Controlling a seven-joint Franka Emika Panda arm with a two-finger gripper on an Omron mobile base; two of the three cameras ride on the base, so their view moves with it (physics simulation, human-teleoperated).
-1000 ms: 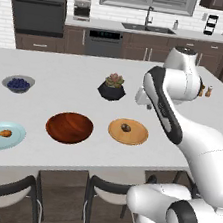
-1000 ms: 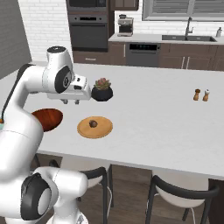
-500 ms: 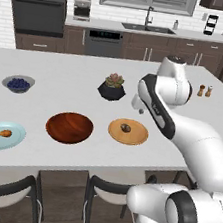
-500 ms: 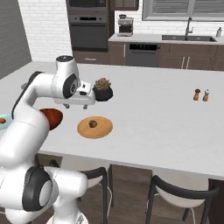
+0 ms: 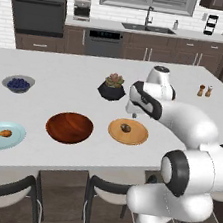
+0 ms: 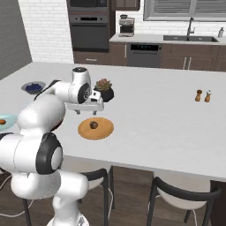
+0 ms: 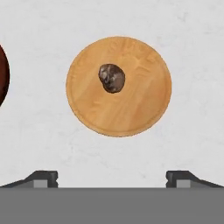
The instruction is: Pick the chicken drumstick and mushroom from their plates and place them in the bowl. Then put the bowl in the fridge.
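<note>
Hovering above the wooden plate (image 5: 127, 131), the gripper (image 7: 112, 177) pointed down with fingers spread wide, holding nothing. The mushroom (image 7: 112, 78) sat near the middle of that plate, a bit off-centre. The bowl (image 5: 69, 127) was just beside it on the counter (image 5: 62, 83), with nothing in it. The chicken drumstick (image 5: 1, 132) lay on the light-blue plate (image 5: 1, 136) at the near left corner. A succulent pot (image 5: 112, 87) stood behind the wooden plate, blueberry bowl (image 5: 18, 83) further left.

The white arm is folded forward and bent down at the wrist. The gripper (image 7: 112, 177) is held above the wooden plate (image 7: 148, 105), pointed straight down, its fingers (image 7: 43, 177) spread wide with nothing gripped.
</note>
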